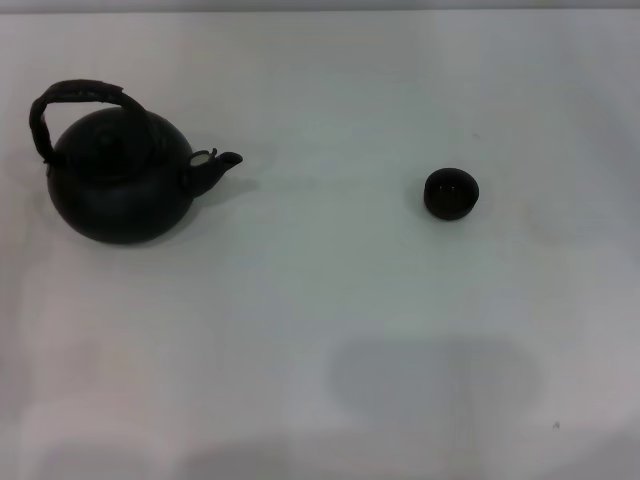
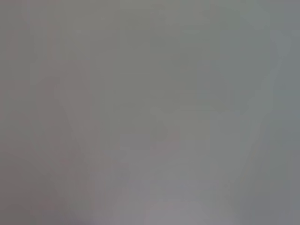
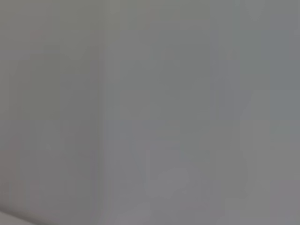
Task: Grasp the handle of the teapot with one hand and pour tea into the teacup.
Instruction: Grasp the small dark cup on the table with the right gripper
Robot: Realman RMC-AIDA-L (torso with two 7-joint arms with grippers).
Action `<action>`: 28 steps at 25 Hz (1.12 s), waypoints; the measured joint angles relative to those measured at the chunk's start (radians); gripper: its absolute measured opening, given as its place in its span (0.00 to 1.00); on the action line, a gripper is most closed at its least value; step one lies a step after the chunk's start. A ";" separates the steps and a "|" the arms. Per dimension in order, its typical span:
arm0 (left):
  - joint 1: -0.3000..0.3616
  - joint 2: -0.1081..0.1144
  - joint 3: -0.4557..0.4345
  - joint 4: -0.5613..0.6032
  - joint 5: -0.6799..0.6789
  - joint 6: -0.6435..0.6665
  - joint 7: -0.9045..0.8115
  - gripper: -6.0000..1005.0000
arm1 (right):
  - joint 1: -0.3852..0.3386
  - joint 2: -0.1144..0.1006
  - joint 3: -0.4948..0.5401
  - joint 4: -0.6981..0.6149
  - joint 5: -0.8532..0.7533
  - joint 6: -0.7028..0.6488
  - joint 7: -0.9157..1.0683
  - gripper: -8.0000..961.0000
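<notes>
Head view is showing a heavy-looking teapot (image 1: 120, 180); its rough handle (image 1: 70, 100) is inviting the grasp; neither gripper is showing, so their state stays unknown.

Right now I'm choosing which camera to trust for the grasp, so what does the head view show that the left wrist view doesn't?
Only the head view shows the task's things: the teapot standing upright on the white table at the robot's left, its arched handle looping over the top, its spout pointing toward the teacup, which sits well apart at the right. Only the left wrist view: nothing of its own, just a plain grey blur with no object or fingers. Shared: neither view shows a gripper or arm.
</notes>
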 joint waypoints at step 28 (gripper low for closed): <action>-0.029 0.004 0.001 0.001 0.157 0.034 -0.050 0.88 | 0.377 0.063 -0.049 -0.295 -1.004 0.455 0.677 0.85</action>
